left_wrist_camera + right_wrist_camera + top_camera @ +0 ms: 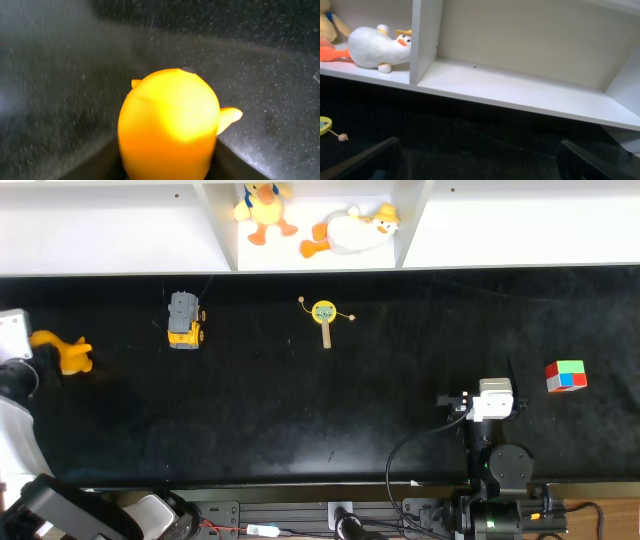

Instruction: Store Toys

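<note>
The yellow toy [170,125] was grasped by the left gripper [167,172] at the left end of the dark surface [300,410]. The right gripper [480,165] was kept released, near the cube [565,376]. A white duck [350,230] was laid in the shelf [500,225].

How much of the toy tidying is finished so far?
Done: a yellow plush duck and a white plush duck lie in the white shelf's middle compartment. In hand: the left gripper holds an orange-yellow toy. Left on the black table: a yellow-grey toy truck, a yellow wooden-handled rattle, a multicoloured cube. The right gripper is open, empty.
</note>
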{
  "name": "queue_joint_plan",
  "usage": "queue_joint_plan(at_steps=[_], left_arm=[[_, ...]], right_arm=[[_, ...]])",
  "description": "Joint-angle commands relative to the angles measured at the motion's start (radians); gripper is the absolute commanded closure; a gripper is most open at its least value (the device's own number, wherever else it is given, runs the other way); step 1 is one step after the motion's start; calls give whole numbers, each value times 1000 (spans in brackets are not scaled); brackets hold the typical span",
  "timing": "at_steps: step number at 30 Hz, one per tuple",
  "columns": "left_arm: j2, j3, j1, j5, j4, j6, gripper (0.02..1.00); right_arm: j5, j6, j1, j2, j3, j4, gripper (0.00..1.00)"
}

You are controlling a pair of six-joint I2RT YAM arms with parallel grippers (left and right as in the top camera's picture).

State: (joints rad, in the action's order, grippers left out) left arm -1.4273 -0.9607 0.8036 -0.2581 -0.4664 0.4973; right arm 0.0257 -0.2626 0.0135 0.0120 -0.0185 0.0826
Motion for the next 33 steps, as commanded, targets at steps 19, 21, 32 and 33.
queue_joint_plan(at_steps=[19,21,32,33], left_arm=[[217,-37,-116,25,-22,-345,803],[260,-37,-116,25,-37,-362,796],[267,-116,-241,104,-46,-402,796],[249,-136,-259,125,-60,-402,798]], right_arm=[[-7,8,6,-7,14,-5,5],[-7,8,6,-7,14,-5,5],[-7,8,6,-7,14,-5,5],[-7,8,6,-7,14,-5,5]])
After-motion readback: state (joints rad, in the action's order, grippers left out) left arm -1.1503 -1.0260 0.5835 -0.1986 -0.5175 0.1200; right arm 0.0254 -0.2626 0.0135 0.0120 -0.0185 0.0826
